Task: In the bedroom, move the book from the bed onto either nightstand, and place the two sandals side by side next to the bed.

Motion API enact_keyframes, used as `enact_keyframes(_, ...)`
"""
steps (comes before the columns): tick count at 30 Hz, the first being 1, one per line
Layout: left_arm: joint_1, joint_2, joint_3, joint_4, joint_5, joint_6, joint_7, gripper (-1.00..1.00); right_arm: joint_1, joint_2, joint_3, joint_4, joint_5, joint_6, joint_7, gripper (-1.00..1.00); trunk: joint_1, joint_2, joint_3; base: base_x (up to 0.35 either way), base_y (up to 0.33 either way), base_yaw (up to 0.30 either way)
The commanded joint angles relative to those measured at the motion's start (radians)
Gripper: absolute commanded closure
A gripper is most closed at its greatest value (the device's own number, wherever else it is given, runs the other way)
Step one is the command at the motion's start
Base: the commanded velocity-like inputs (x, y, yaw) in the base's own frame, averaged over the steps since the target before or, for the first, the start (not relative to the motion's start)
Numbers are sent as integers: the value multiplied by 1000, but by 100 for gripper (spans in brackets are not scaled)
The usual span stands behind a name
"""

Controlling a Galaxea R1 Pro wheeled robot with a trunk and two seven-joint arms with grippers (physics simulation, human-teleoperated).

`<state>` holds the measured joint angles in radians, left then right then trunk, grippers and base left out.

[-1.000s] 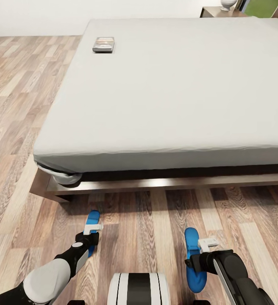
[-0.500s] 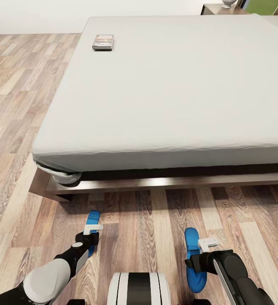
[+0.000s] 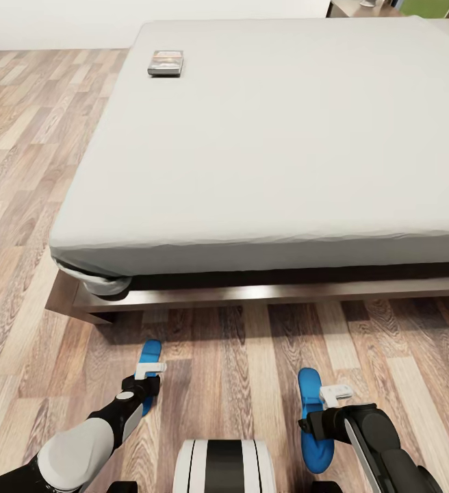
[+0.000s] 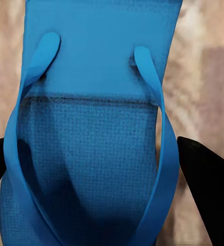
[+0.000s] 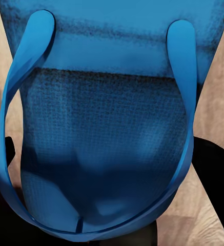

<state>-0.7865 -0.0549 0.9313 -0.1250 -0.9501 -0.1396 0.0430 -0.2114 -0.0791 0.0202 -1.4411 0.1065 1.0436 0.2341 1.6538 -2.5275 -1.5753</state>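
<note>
Your view has tilted down slightly while both sandals stay pinched, left gripper (image 3: pixel 149 373) on the left sandal (image 3: pixel 150 354), right gripper (image 3: pixel 334 395) on the right sandal (image 3: pixel 313 424), well apart beside the bed (image 3: pixel 183 296), so bring them together

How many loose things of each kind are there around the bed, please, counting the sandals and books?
Bright blue flat sandals: 2, one at the left gripper, one at the right gripper
Small light-covered paperback book on the pale grey mattress: 1
Total: 3
</note>
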Motion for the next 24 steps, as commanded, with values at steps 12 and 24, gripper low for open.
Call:
enact_keyframes(12,0,0,6,0,-12,-3,5,100,-1,-1,1,-1,10,4,8,100,0,0,-1,0,0,0)
enact_keyframes(24,0,0,6,0,-12,-3,5,100,0,-1,1,-1,10,4,8,100,1,-1,-12,0,0,0)
